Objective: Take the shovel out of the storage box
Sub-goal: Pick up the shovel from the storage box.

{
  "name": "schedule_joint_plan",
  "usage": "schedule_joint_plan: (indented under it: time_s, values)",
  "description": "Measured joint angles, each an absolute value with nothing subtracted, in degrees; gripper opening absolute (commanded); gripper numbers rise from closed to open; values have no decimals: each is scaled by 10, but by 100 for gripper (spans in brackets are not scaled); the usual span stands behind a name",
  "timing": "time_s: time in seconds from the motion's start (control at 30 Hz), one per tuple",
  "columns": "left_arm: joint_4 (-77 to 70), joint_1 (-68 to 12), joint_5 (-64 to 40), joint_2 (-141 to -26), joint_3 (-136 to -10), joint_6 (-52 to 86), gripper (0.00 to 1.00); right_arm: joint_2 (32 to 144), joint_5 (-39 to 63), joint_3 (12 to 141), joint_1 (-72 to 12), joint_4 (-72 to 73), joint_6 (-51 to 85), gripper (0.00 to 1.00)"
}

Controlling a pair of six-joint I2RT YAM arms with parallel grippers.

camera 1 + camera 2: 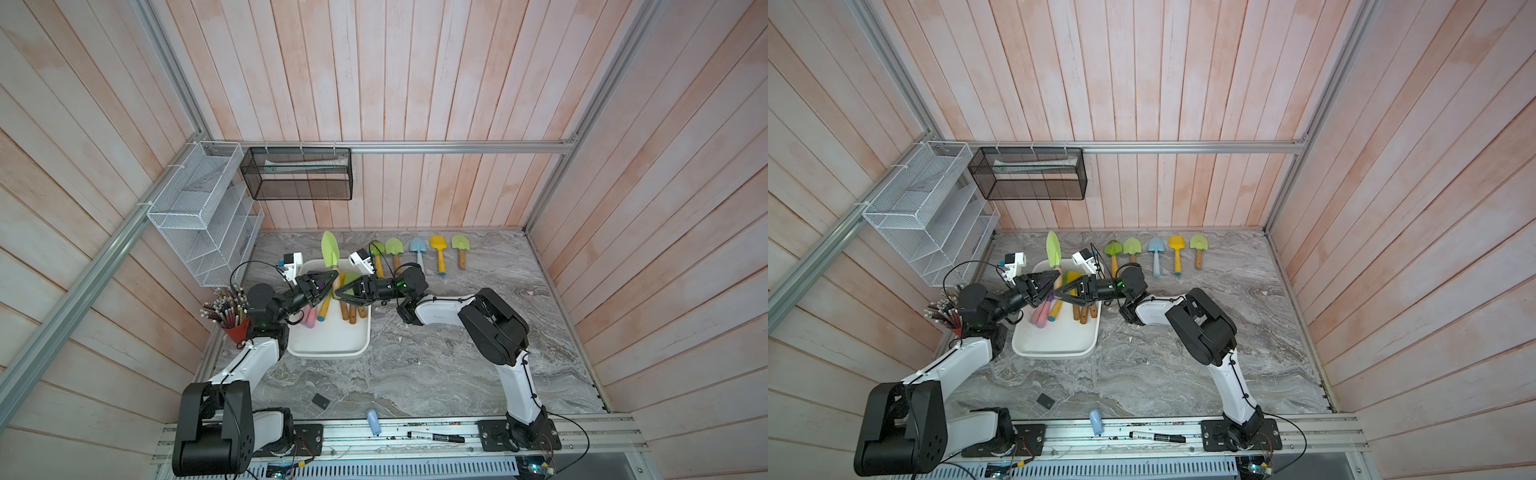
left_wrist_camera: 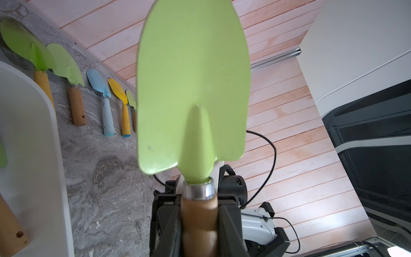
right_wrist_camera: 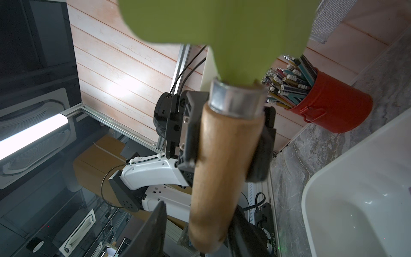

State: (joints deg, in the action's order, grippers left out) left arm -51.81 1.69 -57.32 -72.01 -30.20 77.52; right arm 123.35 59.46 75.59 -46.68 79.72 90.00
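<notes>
A shovel with a light green blade and wooden handle is held up above the far end of the white storage box. My left gripper is shut on the handle just below the metal collar. My right gripper faces it, its fingers straddling the handle's lower end. One finger stands clearly apart from the wood, so this gripper is open. Several more shovels lie in the box.
A row of several small shovels lies along the back of the marble table. A red pencil cup stands left of the box. A white wire rack and a black mesh basket hang on the walls. A marker lies on the front rail.
</notes>
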Motion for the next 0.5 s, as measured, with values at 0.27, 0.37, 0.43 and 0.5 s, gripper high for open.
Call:
schedule_joint_plan:
  time_s: [0.27,0.37,0.43,0.5]
  values:
    - [-520,13,-572,-720,-298,777,11,1249,595,770,-467,808,914,38]
    - [-524,12,-572,-720,-295,778,11,1254,595,775,-467,813,917,33]
    - [-525,11,-572,-720,-294,778,11,1257,595,776,-467,814,921,27]
    - [-529,10,-572,-720,-293,776,11,1259,595,776,-467,815,929,22]
